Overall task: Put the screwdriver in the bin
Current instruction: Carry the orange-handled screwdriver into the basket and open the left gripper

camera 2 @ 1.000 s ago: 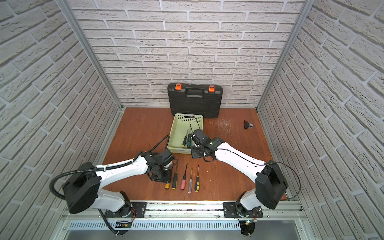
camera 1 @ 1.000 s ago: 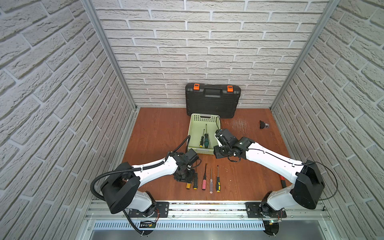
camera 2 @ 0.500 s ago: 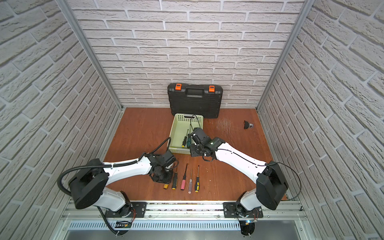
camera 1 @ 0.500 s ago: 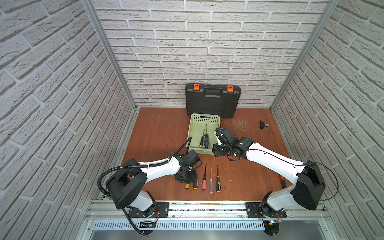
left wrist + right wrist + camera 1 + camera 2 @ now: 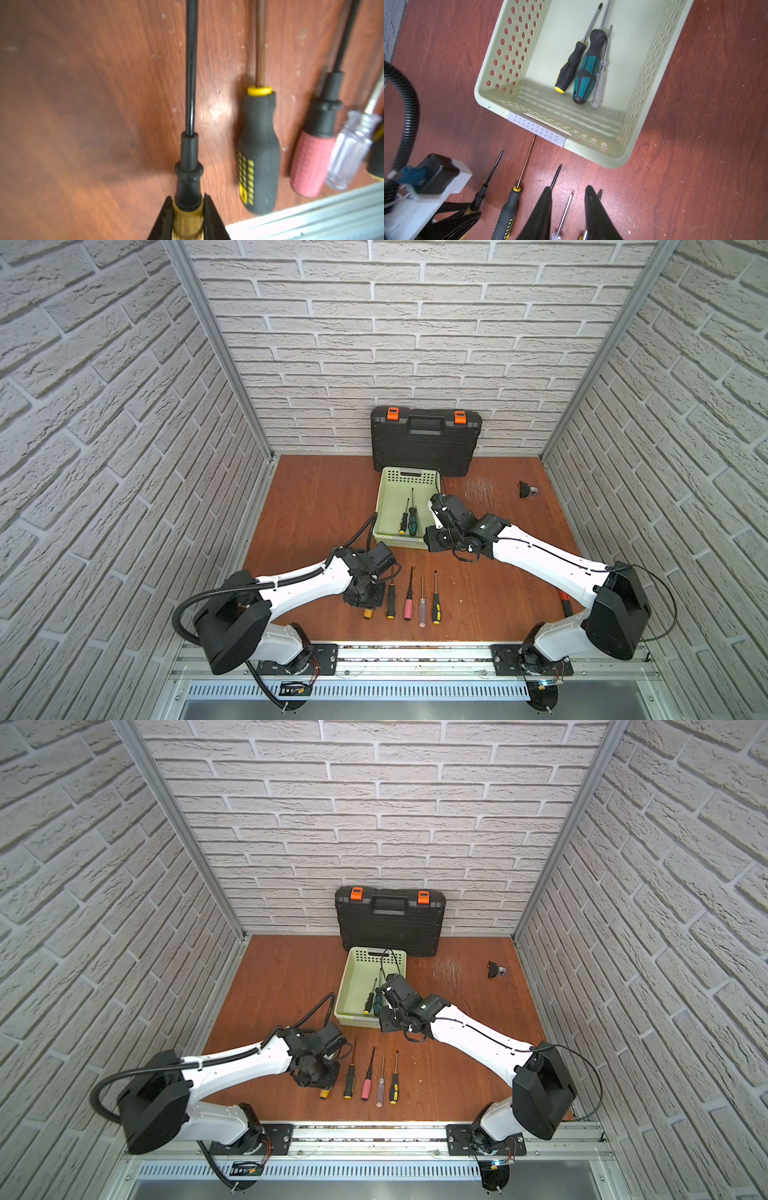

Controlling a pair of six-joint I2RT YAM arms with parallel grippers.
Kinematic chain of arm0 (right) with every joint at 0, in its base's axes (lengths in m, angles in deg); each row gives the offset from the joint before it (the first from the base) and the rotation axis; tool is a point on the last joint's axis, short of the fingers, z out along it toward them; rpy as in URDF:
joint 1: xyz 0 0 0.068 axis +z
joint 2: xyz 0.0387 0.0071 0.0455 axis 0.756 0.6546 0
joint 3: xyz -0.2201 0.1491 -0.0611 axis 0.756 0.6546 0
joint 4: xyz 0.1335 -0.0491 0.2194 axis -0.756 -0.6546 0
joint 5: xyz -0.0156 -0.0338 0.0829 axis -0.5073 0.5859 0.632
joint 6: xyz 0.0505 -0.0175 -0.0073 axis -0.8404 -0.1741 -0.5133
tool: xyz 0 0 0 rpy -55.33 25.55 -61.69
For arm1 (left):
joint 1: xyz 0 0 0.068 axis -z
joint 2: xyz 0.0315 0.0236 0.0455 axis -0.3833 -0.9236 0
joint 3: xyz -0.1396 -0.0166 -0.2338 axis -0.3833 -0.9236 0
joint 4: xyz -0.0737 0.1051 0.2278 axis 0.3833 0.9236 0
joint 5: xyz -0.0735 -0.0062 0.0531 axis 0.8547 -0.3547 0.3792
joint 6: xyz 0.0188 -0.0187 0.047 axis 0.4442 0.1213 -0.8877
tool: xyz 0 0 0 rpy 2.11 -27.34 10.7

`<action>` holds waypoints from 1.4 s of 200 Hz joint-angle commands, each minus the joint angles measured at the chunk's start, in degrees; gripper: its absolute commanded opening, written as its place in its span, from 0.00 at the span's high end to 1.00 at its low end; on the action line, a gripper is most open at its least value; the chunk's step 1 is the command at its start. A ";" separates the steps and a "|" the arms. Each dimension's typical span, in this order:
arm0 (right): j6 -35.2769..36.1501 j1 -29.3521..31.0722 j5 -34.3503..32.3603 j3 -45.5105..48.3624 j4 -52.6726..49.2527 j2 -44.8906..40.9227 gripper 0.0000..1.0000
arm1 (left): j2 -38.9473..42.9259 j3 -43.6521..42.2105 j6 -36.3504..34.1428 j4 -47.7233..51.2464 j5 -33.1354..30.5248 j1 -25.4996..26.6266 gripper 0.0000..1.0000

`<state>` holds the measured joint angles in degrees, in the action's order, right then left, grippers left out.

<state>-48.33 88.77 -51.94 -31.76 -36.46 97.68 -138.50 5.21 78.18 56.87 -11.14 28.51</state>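
The screwdriver (image 5: pixel 188 216) has a ribbed amber handle, a black moulded collar and a slim glossy black shaft. It is showing at the lower centre of the left wrist view. In a top view it is sitting at the left end of a row of tools in the lower middle of the frame. Whether it is off the desk (image 5: pixel 324 510) I cannot tell. The left jaws are pinching the amber handle from both sides, so the grasp is looking made.

The next move is calling for a lift clear of the neighbours, a carry up the frame and a release over the bin (image 5: pixel 409 477). This pale green, shallow plastic basket with perforated walls is sitting mid-frame, well apart from the tool. Three screwdrivers (image 5: pixel 586 68) are already lying together on its smooth floor.

Just beside the held tool, a rubbery black-and-yellow handle (image 5: pixel 257 153), a pink textured one (image 5: pixel 309 166) and a clear plastic one (image 5: pixel 351 149) are resting on the scuffed reddish wood. The right jaws are standing spread and empty, hovering by the bin's lower right corner.
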 commanded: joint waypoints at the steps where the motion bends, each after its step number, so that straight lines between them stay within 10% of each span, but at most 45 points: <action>1: 1.02 0.33 -1.15 -2.33 1.78 -1.34 0.71 | 4.53 4.29 0.97 9.33 -0.66 -0.84 0.98; 62: 0.66 0.31 0.18 -2.83 2.48 -2.63 0.71 | 5.95 21.99 -6.74 13.68 1.86 -9.90 0.95; 162: 1.36 0.33 0.30 -2.59 -1.69 -7.04 0.70 | -32.78 58.03 -22.64 11.57 2.10 -19.30 0.97; 280: 2.02 0.33 -0.77 0.87 -3.07 -8.85 0.67 | -52.08 65.32 -20.89 8.44 1.01 -19.76 0.97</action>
<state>-46.82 88.77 -52.36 -31.81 -40.55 89.87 -189.82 70.56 56.23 66.82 -9.92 8.90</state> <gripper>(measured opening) 0.324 0.233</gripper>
